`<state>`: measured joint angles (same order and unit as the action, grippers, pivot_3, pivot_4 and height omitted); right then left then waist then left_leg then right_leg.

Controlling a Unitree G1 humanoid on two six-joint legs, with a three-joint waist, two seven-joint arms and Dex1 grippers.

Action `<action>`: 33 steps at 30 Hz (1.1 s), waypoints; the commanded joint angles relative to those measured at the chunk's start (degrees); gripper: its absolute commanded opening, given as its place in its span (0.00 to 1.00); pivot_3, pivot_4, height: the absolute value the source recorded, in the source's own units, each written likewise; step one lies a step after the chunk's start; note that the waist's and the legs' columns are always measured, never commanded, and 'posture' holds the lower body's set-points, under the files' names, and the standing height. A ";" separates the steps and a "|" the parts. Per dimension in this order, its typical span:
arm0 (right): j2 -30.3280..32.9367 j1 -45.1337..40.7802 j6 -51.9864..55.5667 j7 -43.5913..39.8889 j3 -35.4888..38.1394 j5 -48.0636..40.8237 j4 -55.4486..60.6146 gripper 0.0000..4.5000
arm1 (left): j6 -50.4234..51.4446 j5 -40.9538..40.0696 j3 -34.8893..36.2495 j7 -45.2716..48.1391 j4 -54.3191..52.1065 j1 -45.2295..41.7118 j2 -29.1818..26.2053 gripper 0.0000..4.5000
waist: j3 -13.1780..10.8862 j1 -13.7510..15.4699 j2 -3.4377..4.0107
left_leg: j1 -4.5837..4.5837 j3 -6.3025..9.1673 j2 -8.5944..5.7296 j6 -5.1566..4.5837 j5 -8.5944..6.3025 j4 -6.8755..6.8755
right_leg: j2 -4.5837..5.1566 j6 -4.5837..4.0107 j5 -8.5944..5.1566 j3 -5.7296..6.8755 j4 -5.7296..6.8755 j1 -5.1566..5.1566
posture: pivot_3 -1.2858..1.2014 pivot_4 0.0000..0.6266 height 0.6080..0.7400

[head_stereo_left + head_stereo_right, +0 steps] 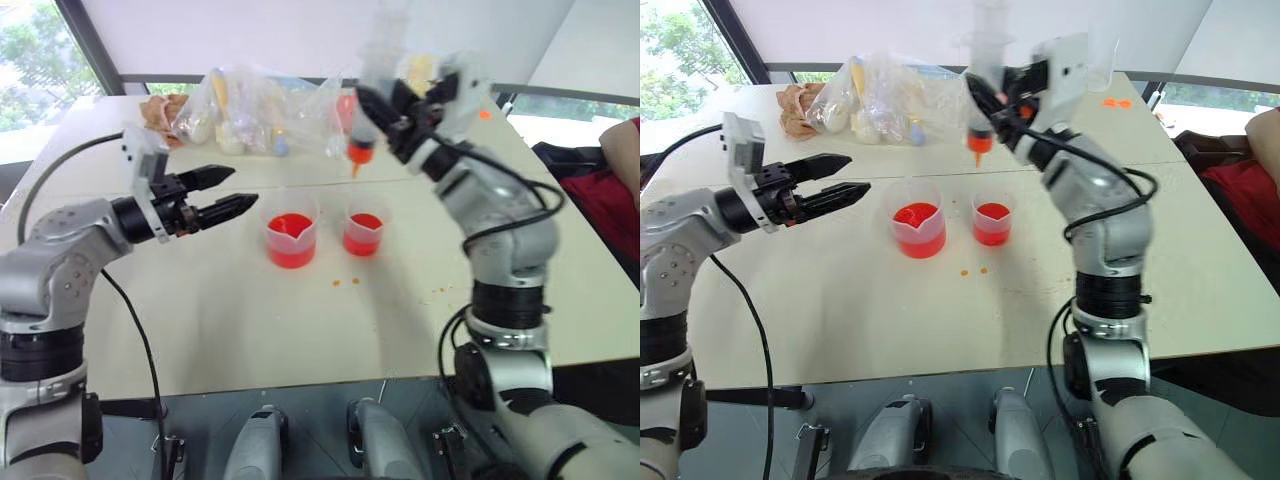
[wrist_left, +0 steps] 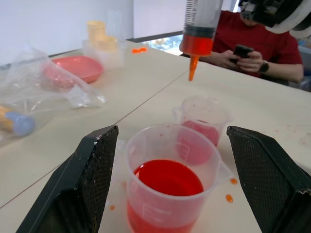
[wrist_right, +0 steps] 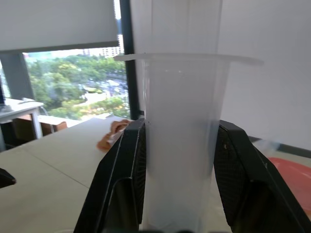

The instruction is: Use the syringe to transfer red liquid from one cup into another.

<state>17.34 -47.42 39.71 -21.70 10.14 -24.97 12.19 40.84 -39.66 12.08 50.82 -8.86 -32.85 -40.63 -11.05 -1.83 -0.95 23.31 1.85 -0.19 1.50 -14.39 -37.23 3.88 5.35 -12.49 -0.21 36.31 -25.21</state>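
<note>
The larger spouted cup (image 1: pixel 291 240) and the smaller spouted cup (image 1: pixel 363 233) stand side by side mid-table, each holding red liquid (image 2: pixel 167 177). My right gripper (image 1: pixel 385 115) is shut on the syringe (image 1: pixel 362 120), gripping its clear barrel (image 3: pixel 182 141). The syringe hangs upright, orange tip down, well above the smaller cup (image 2: pixel 201 128). Some red liquid fills the barrel's lower end (image 2: pixel 197 44). My left gripper (image 1: pixel 225 192) is open and level, just left of the larger cup. In its wrist view that cup sits between the fingers (image 2: pixel 92 179), untouched.
Clear plastic bags (image 1: pixel 250 110) with small items lie at the back of the table. A pink plate (image 2: pixel 77 68) sits behind them. Orange drops (image 1: pixel 345 282) spot the tabletop near the cups. A person in red (image 2: pixel 252 48) sits at the right holding a phone.
</note>
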 commanded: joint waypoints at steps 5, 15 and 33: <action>0.48 4.07 3.99 3.31 2.28 -3.83 5.76 0.31 | -6.99 3.81 -5.04 3.80 8.09 -10.40 3.76 0.83 | 0.00 -0.34 0.00 | -0.01 -0.01 0.01 -0.01 0.00 -0.01 | -0.03 0.00 0.00 -0.01 0.02 0.00 | 0.52 0.24 1.00; -1.94 8.02 -0.24 4.73 -1.57 -1.22 4.50 0.31 | -26.73 12.74 -8.72 7.30 32.69 -34.10 15.63 0.83 | 0.00 0.34 0.00 | 0.05 -0.03 -0.01 -0.01 0.01 -0.04 | -0.04 0.01 0.01 -0.01 -0.06 0.00 | 0.52 0.24 1.00; -2.76 10.56 -4.22 4.75 -5.93 2.16 5.52 0.31 | -49.57 24.26 -10.09 8.43 63.00 -50.48 26.58 0.83 | -0.01 0.85 -0.02 | 0.06 -0.03 -0.01 -0.05 -0.02 -0.03 | -0.07 0.01 0.01 -0.02 -0.09 -0.01 | 0.52 0.24 1.00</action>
<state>14.72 -36.41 37.07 -16.99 4.36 -22.75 14.94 -6.62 -16.45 1.28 60.55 53.52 -80.60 -14.17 -11.06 -0.98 -0.97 23.37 1.82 -0.20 1.45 -14.40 -37.26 3.81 5.37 -12.48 -0.23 36.23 -25.22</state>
